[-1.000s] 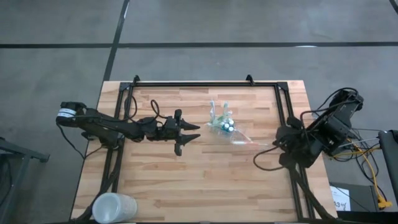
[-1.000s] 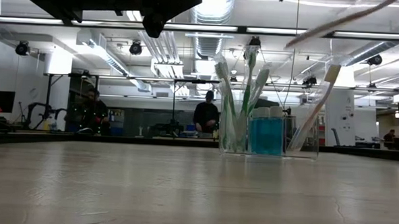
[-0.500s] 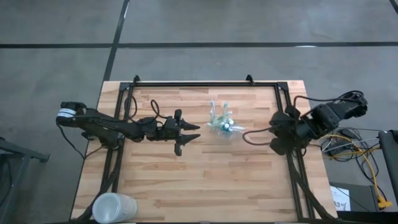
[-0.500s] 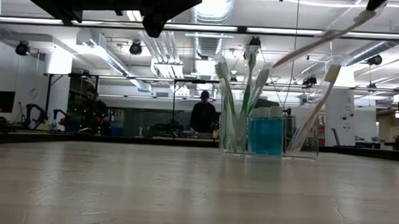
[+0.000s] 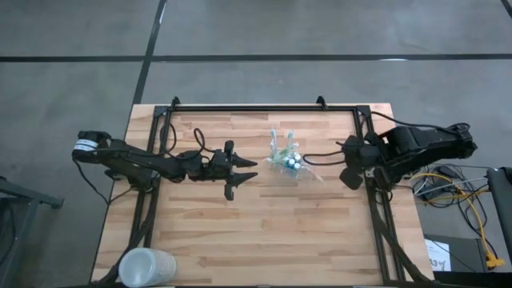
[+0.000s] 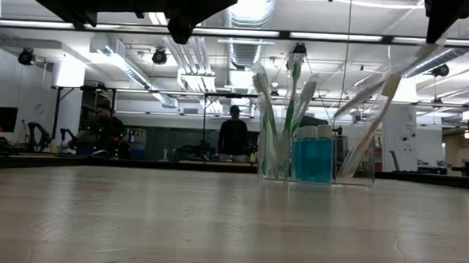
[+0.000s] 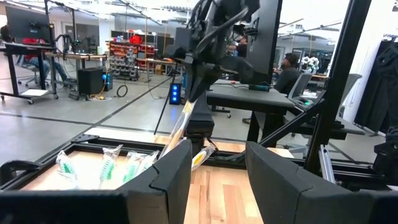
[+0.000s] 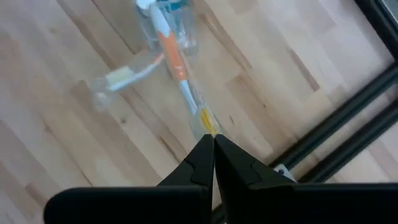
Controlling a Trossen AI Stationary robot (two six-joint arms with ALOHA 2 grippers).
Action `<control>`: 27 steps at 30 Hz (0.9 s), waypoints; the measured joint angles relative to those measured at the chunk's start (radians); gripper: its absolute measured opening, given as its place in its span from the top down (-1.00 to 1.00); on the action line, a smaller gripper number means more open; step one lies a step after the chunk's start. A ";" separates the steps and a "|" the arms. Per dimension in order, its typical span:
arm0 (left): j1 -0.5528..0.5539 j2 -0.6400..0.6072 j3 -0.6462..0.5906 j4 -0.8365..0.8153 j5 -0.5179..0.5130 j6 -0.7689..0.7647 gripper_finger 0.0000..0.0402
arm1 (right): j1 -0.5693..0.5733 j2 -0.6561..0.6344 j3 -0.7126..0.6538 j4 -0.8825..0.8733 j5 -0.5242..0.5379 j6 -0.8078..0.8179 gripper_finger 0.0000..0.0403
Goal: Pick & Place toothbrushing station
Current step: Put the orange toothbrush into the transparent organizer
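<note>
Stood upright on the wooden worktop (image 5: 264, 224), about midway across and toward the far rail: the toothbrushing station (image 5: 289, 161), a small clear holder. Seen in the low view (image 6: 316, 159) with green and white toothbrushes (image 6: 287, 110) leaning out of one end, blue tubes (image 6: 313, 157) in the middle, and one orange-and-white toothbrush (image 6: 371, 129) slanting out of the other end.

Poised to the right of the station, above the worktop: the right pincer (image 5: 347, 162), fingers pressed together on the head end of a wrapped orange toothbrush (image 8: 180, 78). In the right wrist view, pinched at the yellow tip right at the fingertips (image 8: 208, 155), the rest of the brush running away toward the station (image 8: 165, 25); whether its far end touched the holder, hard to tell. Lay beside it, a second pale brush (image 8: 127, 73) in clear wrap, pointing away from the station.

Parked to the left of the station, well apart from it and above the worktop: the left pincer (image 5: 246, 174), fingers spread and holding nothing, aimed toward the station. From the left wrist view, between those spread fingers (image 7: 171, 177), the right arm and its slanting brush (image 7: 180, 124) beyond.

Set near the worktop's front left corner, far from the station: a frosted white cup (image 5: 146, 266).
</note>
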State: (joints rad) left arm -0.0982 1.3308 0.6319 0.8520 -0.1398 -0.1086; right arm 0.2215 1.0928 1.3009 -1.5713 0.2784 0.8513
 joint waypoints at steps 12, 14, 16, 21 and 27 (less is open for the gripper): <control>0.000 0.000 0.000 -0.002 0.000 0.000 0.22 | -0.071 0.000 -0.066 0.000 -0.064 -0.044 0.96; 0.000 0.000 0.000 -0.002 0.000 0.000 0.22 | -0.073 0.000 -0.073 0.001 -0.060 -0.044 0.96; 0.000 0.000 0.000 -0.002 0.000 0.000 0.22 | -0.073 0.005 -0.079 0.003 -0.042 -0.043 0.96; 0.000 0.000 0.000 -0.002 0.000 0.000 0.22 | -0.074 0.023 -0.082 0.032 -0.016 -0.046 0.96; 0.000 0.000 0.000 0.000 0.000 0.000 0.22 | -0.074 0.040 -0.102 0.084 0.037 -0.075 0.96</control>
State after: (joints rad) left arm -0.0982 1.3308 0.6319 0.8519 -0.1398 -0.1085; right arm 0.1471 1.1328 1.1988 -1.4872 0.3153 0.7765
